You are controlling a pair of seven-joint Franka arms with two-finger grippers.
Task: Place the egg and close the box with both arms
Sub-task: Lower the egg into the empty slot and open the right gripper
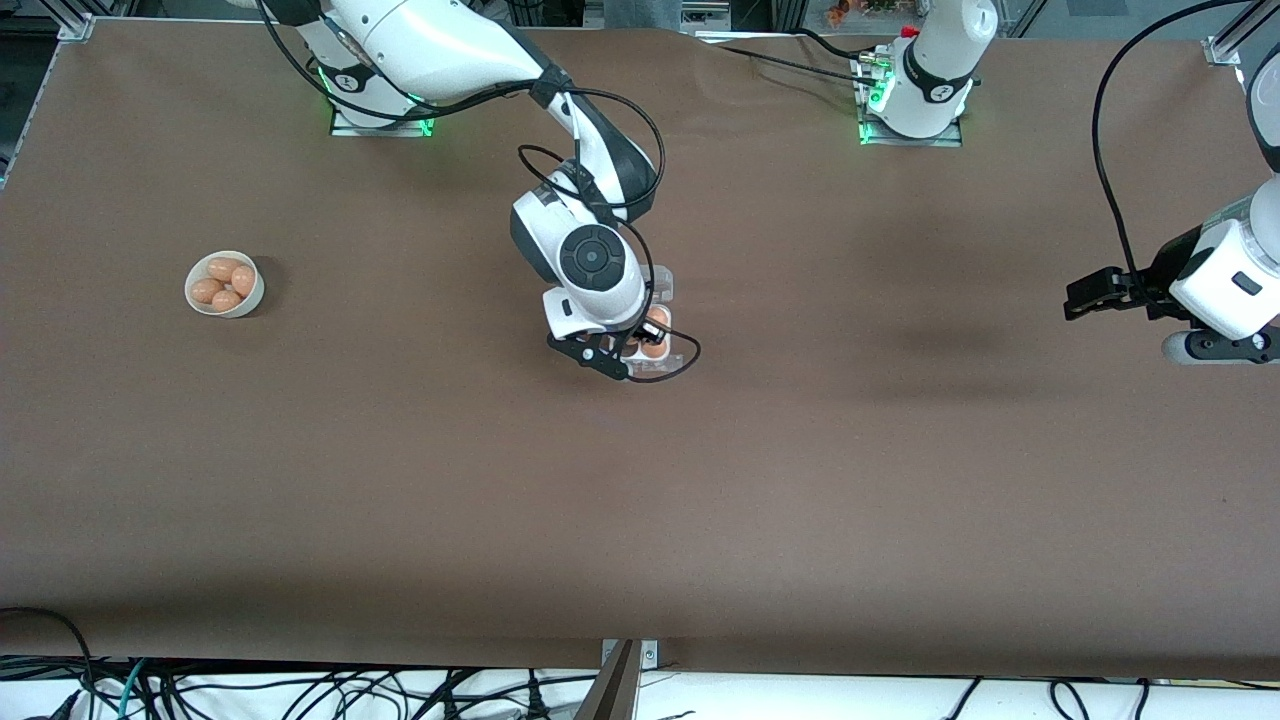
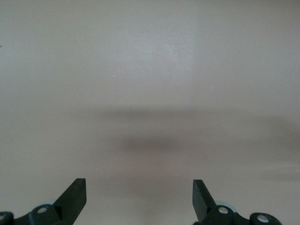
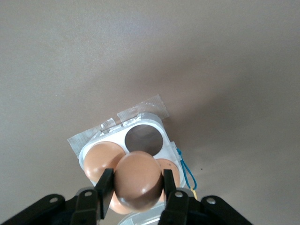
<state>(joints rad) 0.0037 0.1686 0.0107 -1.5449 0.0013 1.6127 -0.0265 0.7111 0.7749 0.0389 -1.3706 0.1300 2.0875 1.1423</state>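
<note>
The box (image 1: 655,367) sits mid-table, a white four-cell tray with its clear lid (image 1: 664,283) open. In the right wrist view the tray (image 3: 149,117) holds brown eggs (image 3: 99,159) in three cells, and one cell (image 3: 143,138) is empty. My right gripper (image 1: 622,352) hangs just over the box, shut on a brown egg (image 3: 138,180) held between its fingers (image 3: 106,183). My left gripper (image 1: 1088,297) waits in the air over bare table at the left arm's end. It is open and empty, and the left wrist view (image 2: 139,186) shows only tabletop.
A round white bowl (image 1: 247,300) with several brown eggs stands toward the right arm's end of the table. Clear tape (image 3: 140,108) fixes the tray to the brown table. A blue cord (image 3: 184,169) hangs from the tray's edge.
</note>
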